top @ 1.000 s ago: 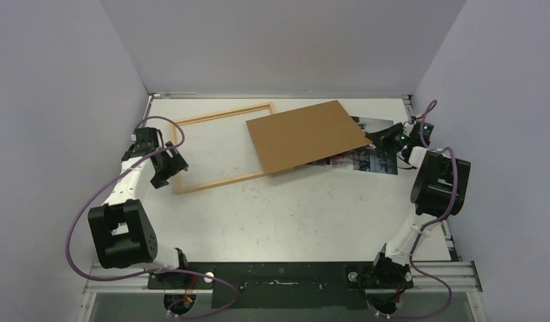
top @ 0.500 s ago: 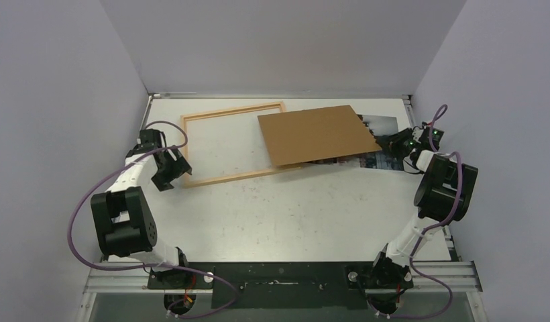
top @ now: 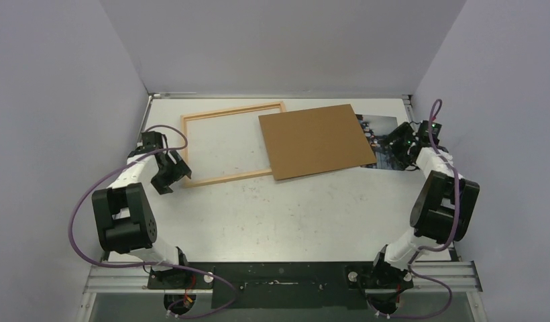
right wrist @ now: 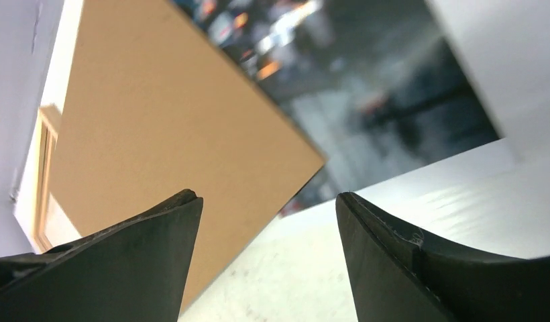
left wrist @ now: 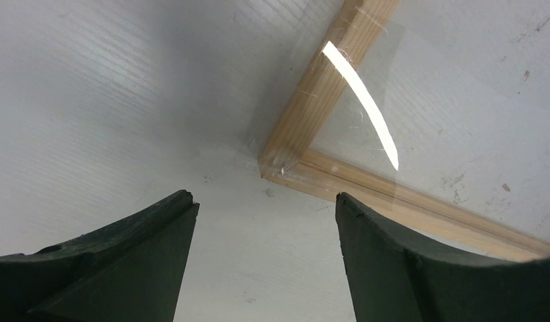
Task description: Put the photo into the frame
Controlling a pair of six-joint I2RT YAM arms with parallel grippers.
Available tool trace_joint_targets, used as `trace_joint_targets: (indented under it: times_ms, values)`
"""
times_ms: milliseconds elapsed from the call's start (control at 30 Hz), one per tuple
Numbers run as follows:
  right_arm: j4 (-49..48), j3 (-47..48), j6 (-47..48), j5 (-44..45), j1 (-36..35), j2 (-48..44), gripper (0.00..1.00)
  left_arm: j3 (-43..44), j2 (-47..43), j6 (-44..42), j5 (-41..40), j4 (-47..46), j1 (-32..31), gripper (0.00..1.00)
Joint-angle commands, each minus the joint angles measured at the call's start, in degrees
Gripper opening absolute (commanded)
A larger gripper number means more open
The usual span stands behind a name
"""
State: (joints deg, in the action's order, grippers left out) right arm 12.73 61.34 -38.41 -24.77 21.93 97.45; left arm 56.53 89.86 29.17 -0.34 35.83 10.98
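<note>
The light-wood frame (top: 186, 144) lies flat at the back left of the table; its near-left corner (left wrist: 286, 157) shows in the left wrist view with a glare streak on the pane inside. My left gripper (top: 173, 172) hovers just short of that corner, open and empty (left wrist: 265, 201). The photo (top: 381, 129) lies at the back right, its left part hidden under a brown backing board (top: 316, 141). My right gripper (top: 396, 143) is over the photo's right part, open (right wrist: 267, 198), with the board's corner (right wrist: 158, 134) and the dark photo (right wrist: 366, 100) ahead of its fingers.
The backing board also covers the frame's right rail. Purple-grey walls close the table at the back and both sides; the right arm's elbow (top: 443, 201) stands near the right wall. White table surface (top: 292, 215) stretches toward the arm bases.
My right gripper has opened and let go of the backing board, which now lies flat. Board and frame have shifted to the right. The left gripper stayed open by the frame's corner.
</note>
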Motion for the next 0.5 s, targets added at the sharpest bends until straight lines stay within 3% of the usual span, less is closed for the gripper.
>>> trace_joint_targets:
  times_ms: [0, 133, 233, 467]
  values:
    - [10.2, 3.1, 2.0, 11.4, -11.2, -10.3, 0.75, 0.3, 0.2, 0.7, -1.3, -1.0, 0.4, 0.74]
    - [10.6, -3.7, -11.5, 20.8, -21.2, -19.2, 0.75, 0.2, -0.1, 1.1, -1.0, -0.9, 0.4, 0.74]
    - [6.0, -9.7, -22.1, 22.2, -27.1, -22.8, 0.75, 0.2, -0.7, 1.3, -0.2, -1.1, 0.4, 0.74]
    - [-7.1, -19.3, -35.6, 22.4, -34.2, -20.4, 0.77, 0.0, -0.4, 1.6, 3.0, -2.5, 0.4, 0.74]
